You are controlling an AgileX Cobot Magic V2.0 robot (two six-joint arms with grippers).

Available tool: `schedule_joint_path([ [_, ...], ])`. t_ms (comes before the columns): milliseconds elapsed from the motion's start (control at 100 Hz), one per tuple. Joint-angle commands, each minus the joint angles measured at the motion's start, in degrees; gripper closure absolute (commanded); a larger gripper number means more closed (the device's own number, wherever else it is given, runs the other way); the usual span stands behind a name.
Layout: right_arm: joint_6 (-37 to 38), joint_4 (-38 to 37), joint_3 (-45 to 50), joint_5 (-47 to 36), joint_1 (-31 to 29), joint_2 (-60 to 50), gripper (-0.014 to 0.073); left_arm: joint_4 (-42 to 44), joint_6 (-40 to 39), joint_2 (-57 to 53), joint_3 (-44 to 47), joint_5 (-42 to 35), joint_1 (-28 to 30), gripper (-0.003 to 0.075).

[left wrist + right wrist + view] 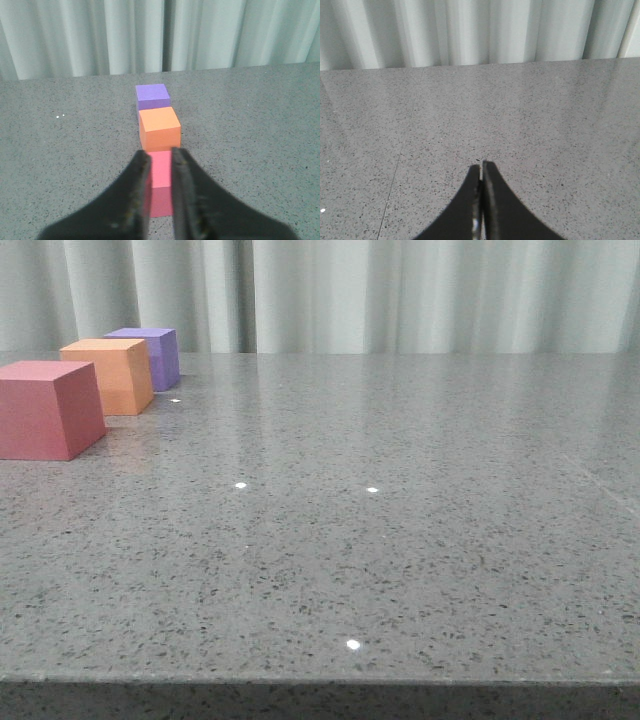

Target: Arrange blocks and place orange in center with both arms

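Black and angular, the left gripper (161, 187) is sitting low in its wrist frame, jaws parted slightly and holding nothing, with the pinkish-red cube (161, 181) showing through the gap just beyond the tips. Past it the orange cube (159, 129) and purple cube (152, 96) are running up the frame in one line, so the row's long axis is pointing straight away from this arm, clearly the nearer one. The right gripper (481, 200) is pressed closed over bare table (545, 140), seeing no cubes. Only the front view is placing the row at upper left: pinkish-red (45, 408), orange (110, 375), purple (150, 353).
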Motion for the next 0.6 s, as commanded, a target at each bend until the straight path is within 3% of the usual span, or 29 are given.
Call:
schedule_joint_path([
  [0,-0.3,-0.2,-1.4,-4.9,-0.3,0.2,0.066,0.0,-0.2,-0.7,-1.3,-5.0,0.1,0.074],
  [590,-0.3,-0.2,-1.4,-4.9,-0.3,0.2,0.066,-0.9,-0.2,-0.7,-1.3,-4.8,0.1,0.0739],
])
